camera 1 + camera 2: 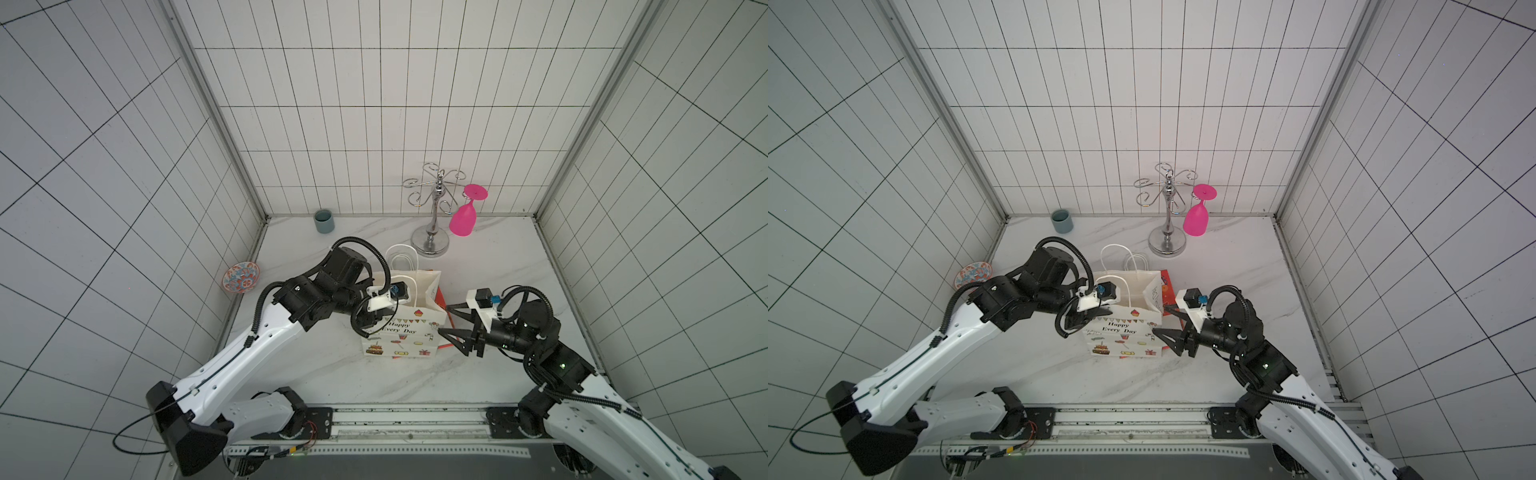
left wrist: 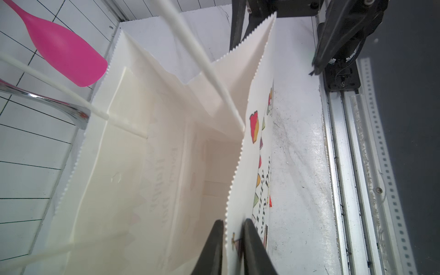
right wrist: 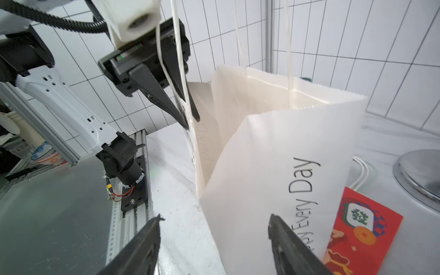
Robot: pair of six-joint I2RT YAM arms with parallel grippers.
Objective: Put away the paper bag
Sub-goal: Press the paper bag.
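Left pincer (image 2: 233, 221) straddles the paper bag (image 2: 147, 166) at its front wall, barely apart; right pincer (image 3: 214, 216) gapes wide beside it.

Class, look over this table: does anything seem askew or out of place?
The small patterned dish seems propped on edge against the left wall, not lying flat. A red envelope lies partly hidden beside the paper bag.

Item: paper bag (image 1: 405, 332) (image 1: 1121, 334), white, with zigzag-cut rim
Handles: white cord handles (image 2: 202, 64), standing up above the mouth
Print: "Happy Every Day", bunting, cake, sweets, gifts
Pose: upright, mouth open, side wall creased inward
Place: middle of the marble tabletop (image 1: 332, 374)
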